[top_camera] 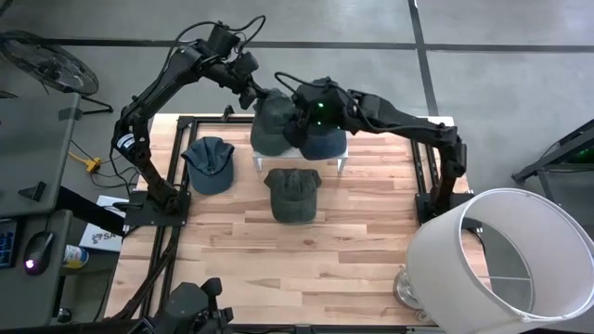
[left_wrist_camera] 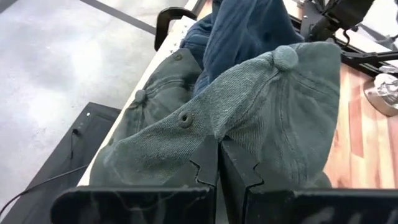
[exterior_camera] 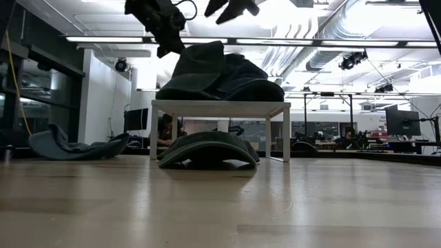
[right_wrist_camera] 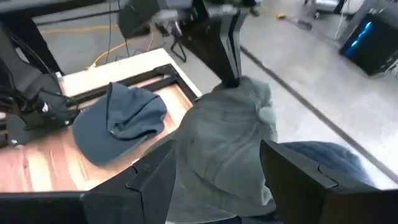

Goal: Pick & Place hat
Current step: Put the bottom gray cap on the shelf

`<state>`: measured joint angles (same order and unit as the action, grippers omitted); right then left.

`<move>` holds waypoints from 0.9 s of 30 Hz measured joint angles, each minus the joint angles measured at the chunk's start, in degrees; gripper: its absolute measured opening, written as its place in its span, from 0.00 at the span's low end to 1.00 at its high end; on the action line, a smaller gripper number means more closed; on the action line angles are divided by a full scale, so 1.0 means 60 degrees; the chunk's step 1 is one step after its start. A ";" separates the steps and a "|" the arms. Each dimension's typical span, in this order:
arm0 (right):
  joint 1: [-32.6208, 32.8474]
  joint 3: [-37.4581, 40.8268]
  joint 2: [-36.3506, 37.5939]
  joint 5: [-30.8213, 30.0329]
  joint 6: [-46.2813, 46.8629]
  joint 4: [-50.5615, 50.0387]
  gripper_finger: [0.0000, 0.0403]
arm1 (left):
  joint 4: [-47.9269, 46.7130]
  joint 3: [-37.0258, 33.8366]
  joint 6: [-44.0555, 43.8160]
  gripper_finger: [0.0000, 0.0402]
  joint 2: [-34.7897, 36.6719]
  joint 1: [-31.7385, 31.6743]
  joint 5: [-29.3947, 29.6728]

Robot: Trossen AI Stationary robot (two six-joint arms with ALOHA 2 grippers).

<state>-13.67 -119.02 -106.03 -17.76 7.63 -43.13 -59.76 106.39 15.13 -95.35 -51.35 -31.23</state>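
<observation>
So the grey-green hat sits up on the little white stand at the back of the table, leaning on a dark blue hat, and the left gripper has its fingers pinched together on a fold of the crown fabric. It looks like light, floppy cotton that'll sag and drape once lifted, so I'd say a pinch near the crown seam or the stiffer brim holds better than loose cloth. The right gripper hangs right over it with fingers spread apart, holding nothing.
</observation>
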 joint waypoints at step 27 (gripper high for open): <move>0.0512 0.0004 -0.0475 0.0149 0.0333 0.1025 0.25 | 0.0586 -0.0004 -0.0368 0.00 -0.0011 0.0000 0.1055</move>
<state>-10.59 -119.00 -108.88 -16.87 9.63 -36.98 -56.25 106.37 12.93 -95.42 -51.35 -24.91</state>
